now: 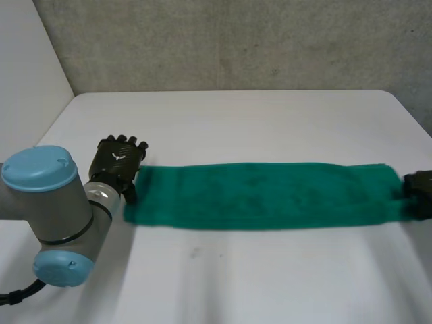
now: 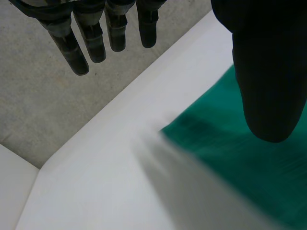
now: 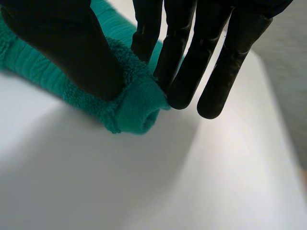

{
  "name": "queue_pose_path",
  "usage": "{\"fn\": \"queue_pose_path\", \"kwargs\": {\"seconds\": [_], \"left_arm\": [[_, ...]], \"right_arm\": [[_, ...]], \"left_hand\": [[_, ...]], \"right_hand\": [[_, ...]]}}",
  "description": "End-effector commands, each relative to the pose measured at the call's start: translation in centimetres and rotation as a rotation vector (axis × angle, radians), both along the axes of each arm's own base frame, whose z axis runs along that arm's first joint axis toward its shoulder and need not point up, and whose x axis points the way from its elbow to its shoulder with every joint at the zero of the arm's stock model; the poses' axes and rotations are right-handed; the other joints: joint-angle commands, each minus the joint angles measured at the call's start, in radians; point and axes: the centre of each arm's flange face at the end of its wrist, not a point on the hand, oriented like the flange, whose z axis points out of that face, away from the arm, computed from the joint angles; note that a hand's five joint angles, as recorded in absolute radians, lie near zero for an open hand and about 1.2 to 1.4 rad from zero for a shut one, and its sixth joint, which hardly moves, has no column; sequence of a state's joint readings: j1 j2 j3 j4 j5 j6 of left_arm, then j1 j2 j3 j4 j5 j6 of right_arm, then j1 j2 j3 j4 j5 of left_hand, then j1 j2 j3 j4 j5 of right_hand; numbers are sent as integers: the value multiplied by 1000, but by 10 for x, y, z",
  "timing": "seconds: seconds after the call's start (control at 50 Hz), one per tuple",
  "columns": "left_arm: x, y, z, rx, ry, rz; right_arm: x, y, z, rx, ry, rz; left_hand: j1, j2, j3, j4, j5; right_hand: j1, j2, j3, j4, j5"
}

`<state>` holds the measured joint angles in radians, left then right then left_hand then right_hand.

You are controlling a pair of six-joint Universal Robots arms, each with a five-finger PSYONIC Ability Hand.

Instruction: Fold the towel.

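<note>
Right robot hand point(image 3: 72, 43), pinching fleecy green towel point(image 3: 134, 108)

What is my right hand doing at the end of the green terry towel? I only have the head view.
Observer: The right wrist view shows the right hand pinching the end of the green terry towel between thumb and fingers.
Operator: Is that end lying flat?
Observer: No, it is bunched into a thick fold, low at the white table; I cannot tell if it touches.
Operator: And the left hand?
Observer: Its wrist view shows the left hand open, with fingers straight and apart from the thumb, holding nothing.
</note>
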<state>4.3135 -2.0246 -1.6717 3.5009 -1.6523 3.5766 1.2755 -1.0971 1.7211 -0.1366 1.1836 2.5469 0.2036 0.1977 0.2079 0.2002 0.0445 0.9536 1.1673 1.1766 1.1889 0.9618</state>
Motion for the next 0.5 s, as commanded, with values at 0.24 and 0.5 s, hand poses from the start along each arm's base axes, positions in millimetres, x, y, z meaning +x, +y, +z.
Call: {"fn": "queue_pose_path", "kwargs": {"seconds": [0.24, 0.5], "left_arm": [[2, 4, 9, -16, 6, 8], [5, 10, 18, -32, 13, 8]], "right_arm": [[9, -25, 79, -302, 293, -3], [218, 68, 105, -463, 75, 665]], "left_hand": [[-28, -22, -33, -25, -44], [-28, -22, -33, -25, -44]], "right_hand": [[443, 229, 220, 207, 260], [443, 229, 220, 207, 260]]}}
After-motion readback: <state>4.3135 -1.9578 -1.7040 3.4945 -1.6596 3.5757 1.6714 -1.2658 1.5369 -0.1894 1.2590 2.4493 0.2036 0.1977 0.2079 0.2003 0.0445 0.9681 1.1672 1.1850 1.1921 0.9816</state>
